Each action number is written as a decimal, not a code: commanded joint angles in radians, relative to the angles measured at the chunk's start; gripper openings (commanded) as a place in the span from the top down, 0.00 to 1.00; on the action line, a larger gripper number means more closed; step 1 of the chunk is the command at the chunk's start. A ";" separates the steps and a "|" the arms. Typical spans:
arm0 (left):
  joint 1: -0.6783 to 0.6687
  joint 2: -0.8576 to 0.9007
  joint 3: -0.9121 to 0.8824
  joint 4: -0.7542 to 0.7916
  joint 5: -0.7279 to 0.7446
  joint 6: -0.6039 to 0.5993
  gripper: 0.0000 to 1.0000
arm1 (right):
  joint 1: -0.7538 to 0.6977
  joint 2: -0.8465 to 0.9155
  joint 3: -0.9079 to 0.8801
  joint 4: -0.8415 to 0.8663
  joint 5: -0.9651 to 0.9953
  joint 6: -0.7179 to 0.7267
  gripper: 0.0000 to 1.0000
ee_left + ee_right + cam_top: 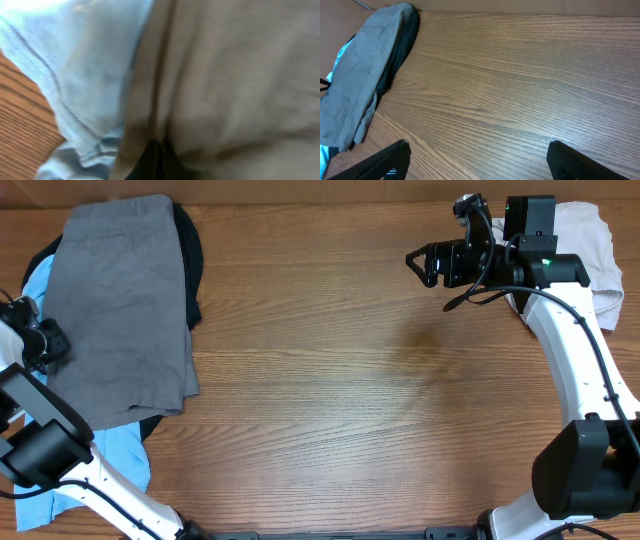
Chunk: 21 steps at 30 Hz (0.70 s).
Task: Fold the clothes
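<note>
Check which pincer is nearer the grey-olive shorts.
Left. The left pincer sits at the left edge of the grey-olive shorts, shut on the fabric. The right pincer hangs open over bare table, far off to the shorts' right.

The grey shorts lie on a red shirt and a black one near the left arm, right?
No. The shirt under the grey shorts is light blue, not red, as the overhead view shows. The rest holds.
</note>
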 commanded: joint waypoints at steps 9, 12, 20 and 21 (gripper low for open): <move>-0.224 -0.294 0.077 -0.148 0.113 -0.112 0.96 | -0.010 -0.008 0.020 0.017 -0.006 0.018 0.22; -0.333 -0.364 0.077 -0.173 0.170 -0.112 0.96 | -0.038 -0.025 0.036 0.015 -0.006 0.079 0.25; -0.680 -0.380 0.077 -0.112 0.246 -0.170 0.96 | -0.166 -0.112 0.054 -0.047 -0.006 0.135 0.28; -0.731 -0.372 0.077 -0.091 0.246 -0.181 0.96 | -0.185 -0.121 0.054 -0.058 -0.006 0.143 0.28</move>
